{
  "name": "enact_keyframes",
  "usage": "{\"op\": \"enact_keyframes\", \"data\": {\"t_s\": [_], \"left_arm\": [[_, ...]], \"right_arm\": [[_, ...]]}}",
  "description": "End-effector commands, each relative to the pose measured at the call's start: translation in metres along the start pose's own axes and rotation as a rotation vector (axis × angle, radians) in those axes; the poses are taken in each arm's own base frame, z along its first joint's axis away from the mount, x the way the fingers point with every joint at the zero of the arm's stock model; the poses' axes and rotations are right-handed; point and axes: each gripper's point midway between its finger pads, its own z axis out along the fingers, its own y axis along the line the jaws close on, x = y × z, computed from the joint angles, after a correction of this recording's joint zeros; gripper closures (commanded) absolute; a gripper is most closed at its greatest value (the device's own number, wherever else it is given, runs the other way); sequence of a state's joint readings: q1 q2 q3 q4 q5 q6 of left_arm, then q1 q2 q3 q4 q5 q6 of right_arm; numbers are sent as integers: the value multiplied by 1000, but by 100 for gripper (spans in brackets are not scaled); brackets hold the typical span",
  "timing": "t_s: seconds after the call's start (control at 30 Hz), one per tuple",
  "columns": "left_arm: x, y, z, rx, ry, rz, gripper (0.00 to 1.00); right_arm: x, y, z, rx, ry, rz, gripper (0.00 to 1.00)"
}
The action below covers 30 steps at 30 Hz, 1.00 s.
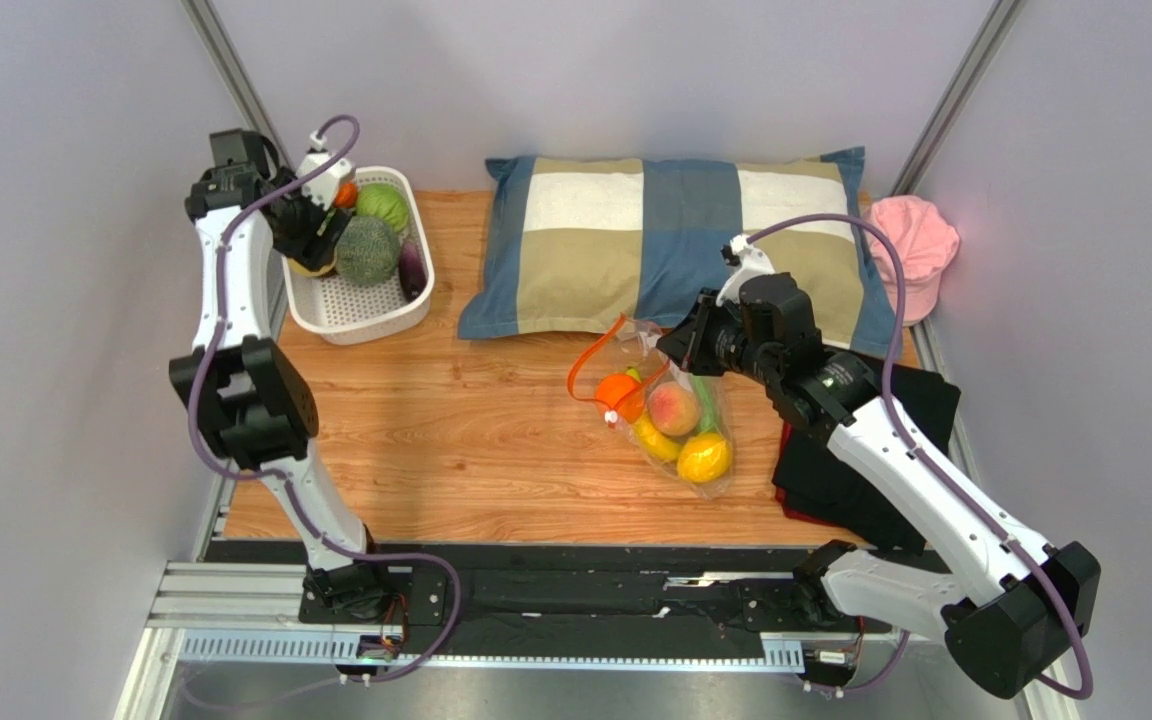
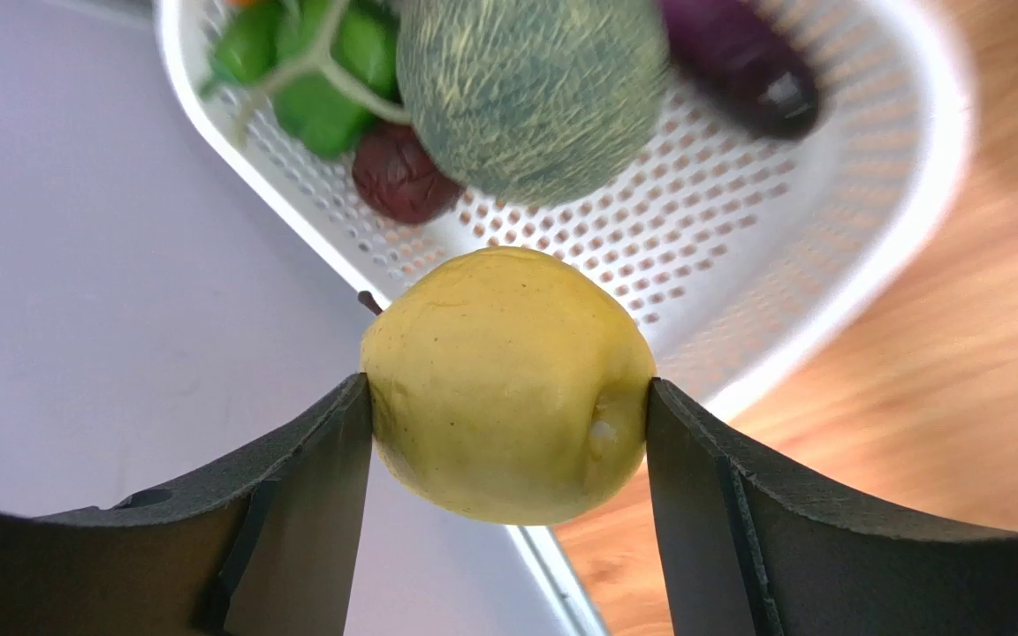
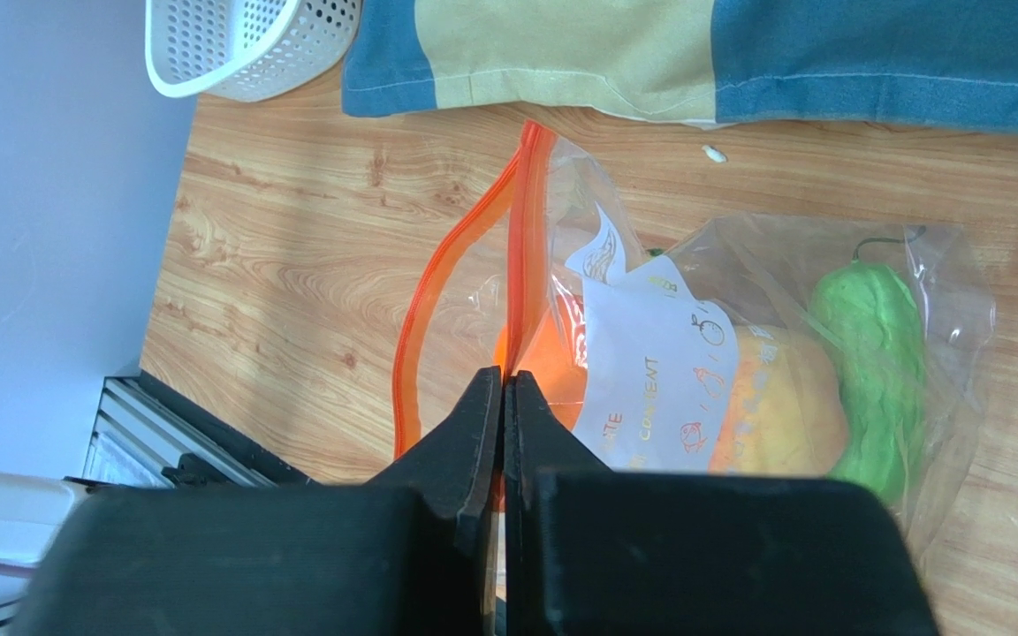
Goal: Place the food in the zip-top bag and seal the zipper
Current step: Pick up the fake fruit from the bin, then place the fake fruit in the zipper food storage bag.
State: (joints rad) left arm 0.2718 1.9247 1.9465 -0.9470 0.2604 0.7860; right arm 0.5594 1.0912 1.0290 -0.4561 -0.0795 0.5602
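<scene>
Left claw (image 2: pixel 507 398) clamps what looks like the pear (image 2: pixel 501 351), while right claw (image 3: pixel 504 387) pinches the zipper (image 3: pixel 524 239).

Left wrist view: a pale yellow fruit (image 2: pixel 508 384) between my black fingers (image 2: pixel 302 504). I see the white basket (image 2: pixel 793 252), dotted with holes, a netted grey-green melon (image 2: pixel 534 86), a purple eggplant (image 2: pixel 740 60), and bright green peppers (image 2: pixel 322 80). Right wrist view now: orange-red zipper (image 3: pixel 455 259), clear bag (image 3: pixel 939 278), white label (image 3: pixel 654 351) printed in orange, light wood-grain table (image 3: pixel 289 265), blue-and-tan checked pillow (image 3: pixel 740 47).
</scene>
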Motion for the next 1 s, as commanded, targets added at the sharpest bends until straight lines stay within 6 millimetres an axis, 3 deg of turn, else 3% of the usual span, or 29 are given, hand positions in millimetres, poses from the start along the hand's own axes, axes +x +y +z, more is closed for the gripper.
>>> {"op": "enact_keyframes", "data": {"t_s": [0.0,0.03,0.07,0.1,0.13,0.17,0.2,0.23,0.27,0.3,0.33,0.37,0.47,0.6,0.7,0.87,0.9,0.97], "left_arm": [[-73,-83,-97,135,-239,-59,56],[-98,-123,-108,248,-316,-32,55],[-103,-150,-112,320,-332,-40,55],[-116,-170,-131,354,-392,-31,55],[-133,-214,-141,465,-422,-36,55],[-129,-240,-137,531,-400,-72,55],[-143,-256,-146,561,-462,-67,54],[-150,-293,-155,675,-454,-125,54],[-144,-316,-149,734,-422,-149,53],[-156,-328,-153,756,-476,-141,53],[-158,-344,-155,803,-459,-184,52],[-155,-373,-156,859,-440,-161,52],[-164,-413,-160,936,-438,-177,51],[-174,-450,-148,969,-400,-191,48],[-188,-459,-140,972,-386,-244,40],[-203,-456,-152,982,-426,-231,17],[-199,-453,-159,980,-420,-224,3],[-196,-445,-165,945,-436,-191,1]], "right_arm": [[-6,1,-4,-14,-42,-19,100],[-7,1,-5,-15,-43,-19,100],[-7,0,-5,-14,-44,-20,100],[-6,0,-4,-13,-43,-20,100],[-5,0,-5,-14,-42,-20,100],[-5,0,-6,-15,-45,-22,100],[-4,0,-6,-15,-43,-17,100],[-5,1,-8,-20,-47,-16,100],[-6,2,-8,-24,-50,-15,100],[-6,4,-9,-34,-49,-11,100],[-8,5,-10,-39,-53,-10,100],[-10,7,-11,-47,-60,-7,100],[-14,17,-15,-84,-68,3,100],[-19,35,-22,-158,-67,52,100],[-29,48,-30,-204,-87,90,100],[-42,62,-42,-243,-118,120,100],[-45,64,-44,-250,-125,129,100],[-47,65,-47,-254,-131,132,100]]}}
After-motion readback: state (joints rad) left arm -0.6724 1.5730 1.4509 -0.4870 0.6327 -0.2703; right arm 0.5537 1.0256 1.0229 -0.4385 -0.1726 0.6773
